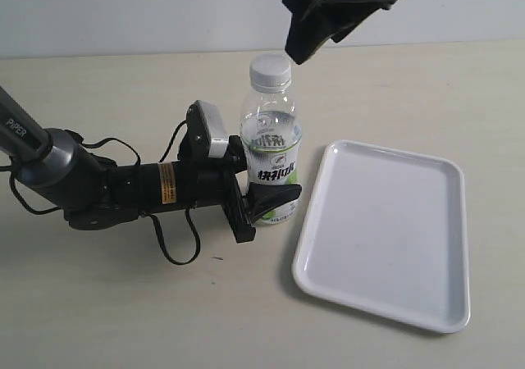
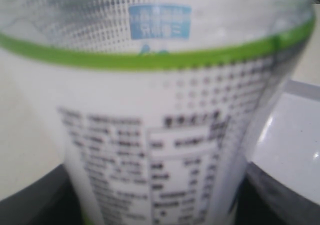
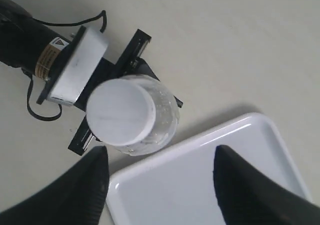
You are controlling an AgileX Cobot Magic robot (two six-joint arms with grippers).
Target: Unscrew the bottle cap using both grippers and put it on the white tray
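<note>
the bottle (image 1: 271, 152) stands upright on the pale surface (image 1: 98, 303), just beside the long left edge of the white tray (image 1: 385, 238). the bottle cap (image 1: 270, 71) sits on the bottle's neck.

the left gripper (image 1: 261, 195) comes in low from the left, lying nearly level with the surface. it is closed on the bottle's lower body, over the label, with one finger in front and the other behind. in the left wrist view the label fills almost the whole frame, blurred, with dark fingers (image 2: 30, 200) at the two lower corners and a strip of the tray at one side.

the right gripper (image 1: 316, 41) hangs above the cap and a little to its right. its jaws are spread wide and it has hold of nothing. in the exterior view its lowest fingertip is right by the cap's upper edge; we cannot tell whether it touches. in the right wrist view we see the cap's flat round top from above, lying off to one side of the gap between the two fingers (image 3: 80, 190), with the tray's corner showing through that gap.
</note>
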